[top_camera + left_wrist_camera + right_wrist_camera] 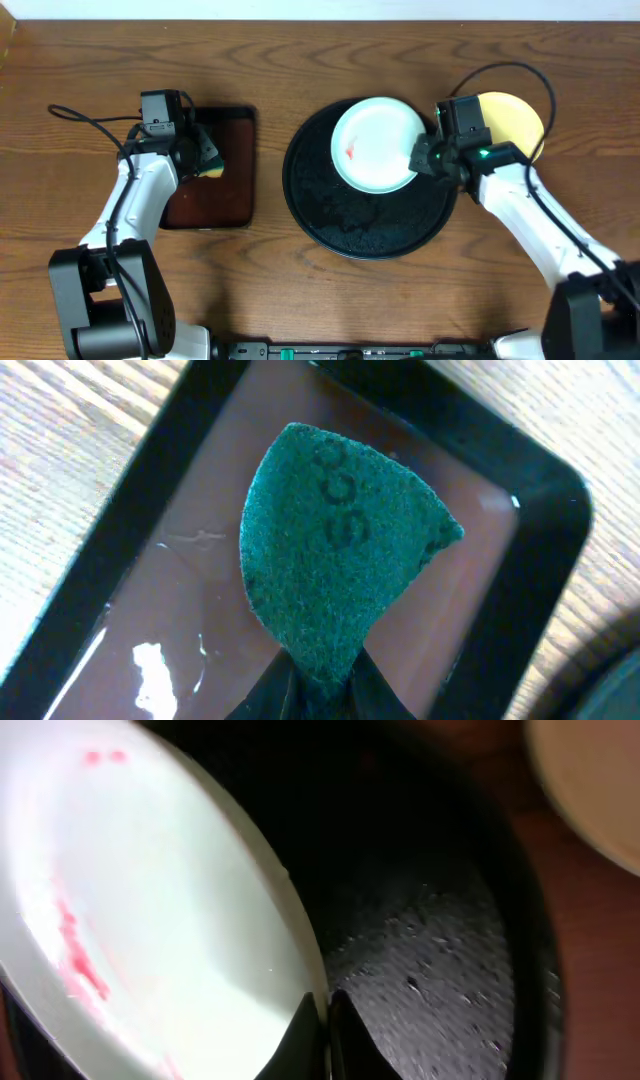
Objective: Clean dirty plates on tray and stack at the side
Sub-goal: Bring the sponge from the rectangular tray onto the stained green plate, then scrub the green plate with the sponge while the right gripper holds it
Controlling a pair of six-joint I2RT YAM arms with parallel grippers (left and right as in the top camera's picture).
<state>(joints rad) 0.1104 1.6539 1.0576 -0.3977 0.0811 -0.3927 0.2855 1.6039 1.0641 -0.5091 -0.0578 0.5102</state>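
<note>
Wooden counter [80,70] bearing the round black tray [350,225] at centre and a rectangular brown tray [225,195] on its left. A red-smeared white plate [385,135] overlies the black tray's far part; a yellow plate [515,120] sits on the counter at right. The left pincer [322,685] is clamped on a green scouring pad [340,550] over the brown tray; the right pincer [322,1020] is clamped on the white plate's rim.

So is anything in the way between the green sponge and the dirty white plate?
Nothing visible. The left fingers hold the sponge over the small brown tray, and only bare table and the black tray rim lie between it and the white plate. The right fingers pinch the plate's right edge, out of the path.
</note>
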